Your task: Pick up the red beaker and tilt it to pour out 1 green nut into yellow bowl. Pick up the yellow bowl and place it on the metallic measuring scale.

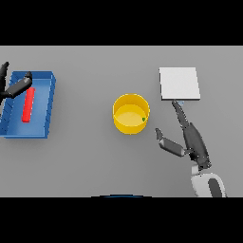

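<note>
1. Grey and plain, the surface (85, 161) carried three groups of things: a blue tray (47, 102) near its left edge, a yellow bowl (131, 114) about the middle, and a flat pale scale (179, 83) toward the far right.
2. A red beaker (28, 105) lay on its side inside the blue tray, apart from the bowl.
3. A small green nut (144, 119) sat inside the yellow bowl, against its right inner wall, so the pouring step looked done.
4. The left hand (16, 87) was over the far left corner of the tray, just beside the beaker's upper end, fingers loose and holding nothing.
5. The right hand (190, 135) lay spread wide between the bowl and the scale, its long fingers reaching up to the scale's near edge and its thumb pointing toward the bowl, with a gap to the bowl's rim.
6. The step in hand appeared to be fetching the bowl for weighing.
7. The next move likely called for the right hand to shift left, close thumb and fingers over the bowl's right rim, lift it level so the nut stayed inside, and set it down on the scale.
</note>
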Controlling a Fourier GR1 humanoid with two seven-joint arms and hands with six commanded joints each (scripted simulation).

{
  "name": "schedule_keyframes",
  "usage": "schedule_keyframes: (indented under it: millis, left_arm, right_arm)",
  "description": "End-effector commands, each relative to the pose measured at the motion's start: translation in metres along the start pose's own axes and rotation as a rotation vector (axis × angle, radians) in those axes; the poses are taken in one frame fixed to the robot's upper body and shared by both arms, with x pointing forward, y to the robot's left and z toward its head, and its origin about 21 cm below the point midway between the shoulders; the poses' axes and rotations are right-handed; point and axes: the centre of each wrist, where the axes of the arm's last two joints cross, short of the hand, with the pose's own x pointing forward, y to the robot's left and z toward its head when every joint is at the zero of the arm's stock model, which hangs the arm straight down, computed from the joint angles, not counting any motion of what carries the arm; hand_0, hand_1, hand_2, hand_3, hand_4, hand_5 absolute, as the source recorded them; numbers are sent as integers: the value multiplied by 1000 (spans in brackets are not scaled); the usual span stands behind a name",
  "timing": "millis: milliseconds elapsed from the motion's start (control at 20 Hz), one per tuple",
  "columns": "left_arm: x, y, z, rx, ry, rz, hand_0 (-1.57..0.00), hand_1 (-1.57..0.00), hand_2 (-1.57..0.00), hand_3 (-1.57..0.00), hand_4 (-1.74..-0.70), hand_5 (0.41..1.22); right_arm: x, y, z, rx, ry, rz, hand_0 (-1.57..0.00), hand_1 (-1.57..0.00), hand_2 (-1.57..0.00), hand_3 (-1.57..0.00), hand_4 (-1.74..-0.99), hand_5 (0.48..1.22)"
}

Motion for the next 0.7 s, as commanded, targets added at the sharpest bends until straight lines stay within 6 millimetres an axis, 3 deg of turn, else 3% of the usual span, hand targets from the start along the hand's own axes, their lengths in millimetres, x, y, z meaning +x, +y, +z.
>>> schedule_keyframes:
  millis: [0,250,400,650]
  left_arm:
    - [0,-1,0,-3,3,3,-20,-16,-16,-15,-779,693]
    - [-2,-7,0,-16,7,9,-6,-5,-5,-4,-794,710]
    - [2,-7,0,-19,9,2,-3,-2,-2,-2,-795,708]
    - [0,-2,2,-20,-12,4,0,0,0,0,-797,722]
  right_arm:
    - [2,-5,-5,25,-17,44,1,1,1,1,-1202,709]
    - [21,-17,-37,223,-43,304,1,1,1,1,-1278,683]
    - [30,-21,-56,343,-109,501,1,1,1,1,-1278,669]
    - [42,-8,-80,524,-188,676,1,1,1,1,-1271,658]
